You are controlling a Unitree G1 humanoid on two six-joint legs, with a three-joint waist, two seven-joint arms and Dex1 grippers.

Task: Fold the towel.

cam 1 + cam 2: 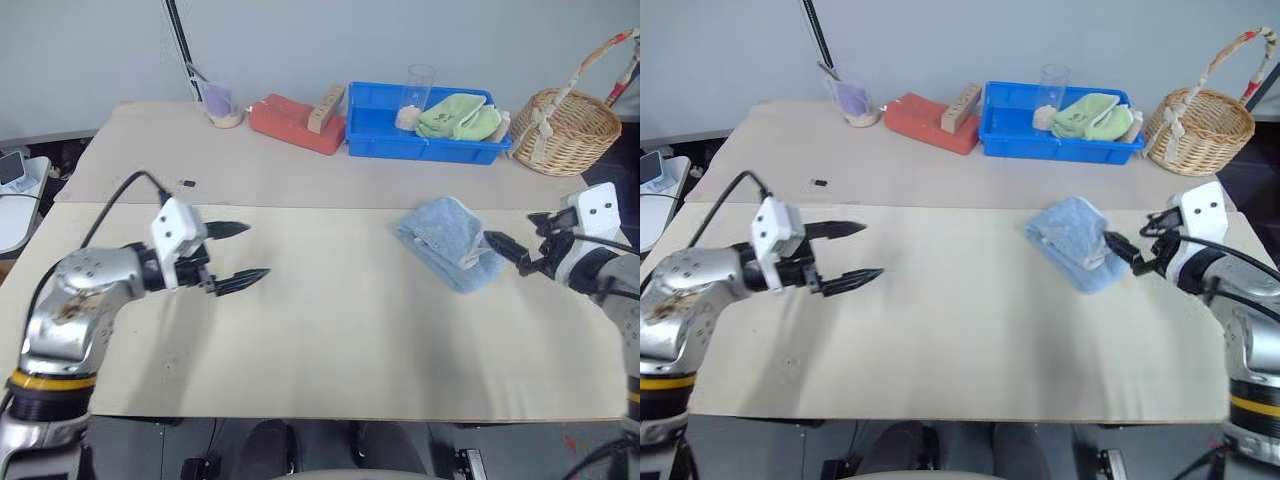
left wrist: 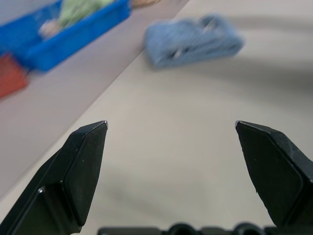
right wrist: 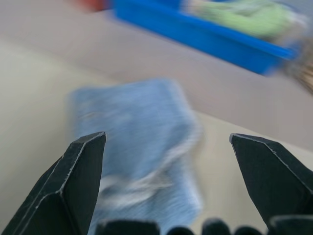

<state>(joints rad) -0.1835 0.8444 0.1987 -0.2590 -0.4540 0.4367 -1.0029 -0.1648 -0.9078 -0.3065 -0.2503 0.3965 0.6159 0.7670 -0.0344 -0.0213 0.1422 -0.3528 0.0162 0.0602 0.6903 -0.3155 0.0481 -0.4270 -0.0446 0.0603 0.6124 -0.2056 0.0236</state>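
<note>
1. The towel (image 1: 447,241) lies folded into a small, thick bundle on the right part of the table (image 1: 330,340), with nothing holding it.
2. Its pale hem shows along the end nearest the right gripper (image 1: 512,255).
3. The right gripper is released: its two black fingers stand wide apart just beside the towel's right end, and in the right wrist view the towel (image 3: 137,147) sits between and beyond the two spread fingertips (image 3: 88,161), with no cloth between them.
4. Whether a fingertip touches the hem I cannot tell.
5. The left gripper (image 1: 238,252) is also released, its fingers spread wide over bare table on the left side, well apart from the towel and pointing toward it.
6. In the left wrist view the towel (image 2: 193,41) lies far beyond the spread fingers (image 2: 83,166).
7. At the back of the table stands a blue tray (image 1: 380,135) with a lime-green cloth (image 1: 458,115) and a clear cup (image 1: 420,85) in it.
8. Left of the tray lies a red block (image 1: 290,125) with a small wooden piece (image 1: 326,108) leaning on it.
9. Farther left stands a small cup (image 1: 219,103) with something purple inside.
10. A wicker basket (image 1: 565,130) with a handle stands at the right end, just beside the tray.
</note>
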